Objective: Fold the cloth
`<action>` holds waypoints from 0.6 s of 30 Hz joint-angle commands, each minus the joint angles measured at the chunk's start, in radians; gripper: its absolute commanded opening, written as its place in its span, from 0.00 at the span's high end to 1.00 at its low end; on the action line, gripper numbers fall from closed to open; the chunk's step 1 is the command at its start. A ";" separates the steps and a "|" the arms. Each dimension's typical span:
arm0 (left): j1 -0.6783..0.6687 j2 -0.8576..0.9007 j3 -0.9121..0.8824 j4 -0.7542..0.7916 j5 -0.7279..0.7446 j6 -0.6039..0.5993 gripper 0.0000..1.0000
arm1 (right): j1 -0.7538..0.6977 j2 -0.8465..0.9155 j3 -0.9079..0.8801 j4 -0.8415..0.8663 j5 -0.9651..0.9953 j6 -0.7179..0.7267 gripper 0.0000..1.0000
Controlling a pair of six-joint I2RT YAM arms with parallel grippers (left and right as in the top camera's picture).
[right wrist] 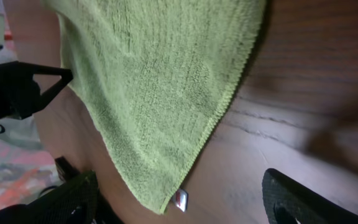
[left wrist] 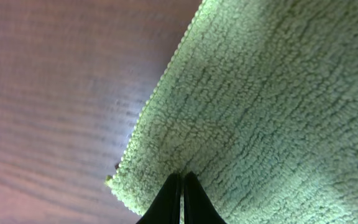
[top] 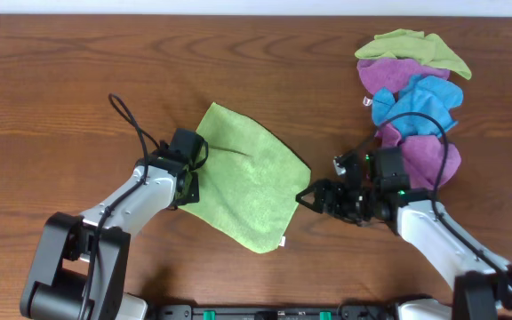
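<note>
A brown wooden worktop (top: 78, 71) filled the view from above. One green cloth (top: 247, 182) lay spread flat on it in a single layer, directly between the two claws. It was turned like a diamond, with one corner under the left claw (left wrist: 180, 186) and another just in front of the right claw (top: 312, 196). Its long axis appeared to run roughly across the line from claw to claw. Behind and beside the right claw, well apart from the green cloth, sat a heap of spare cloths (top: 412, 89) in green, purple and blue.

The left claw's fingers were pressed together, tips down on the nap just inside the cloth's corner. No fabric showed between them. The right claw was spread wide and held nothing, with the cloth's edge lying ahead of its opening.

The cloth looked like thin terry: light, limp and soft, with a grippy pile, so it would likely sag and drag rather than slide cleanly. The stitched hem (left wrist: 157, 99) at a corner looked the surest hold, such as the corner carrying the small white tag (right wrist: 179, 200), near the right claw.
</note>
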 commanded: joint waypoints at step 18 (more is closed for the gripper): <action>0.000 0.029 -0.011 -0.174 0.085 -0.149 0.94 | 0.086 0.329 -0.006 0.518 0.051 0.252 0.14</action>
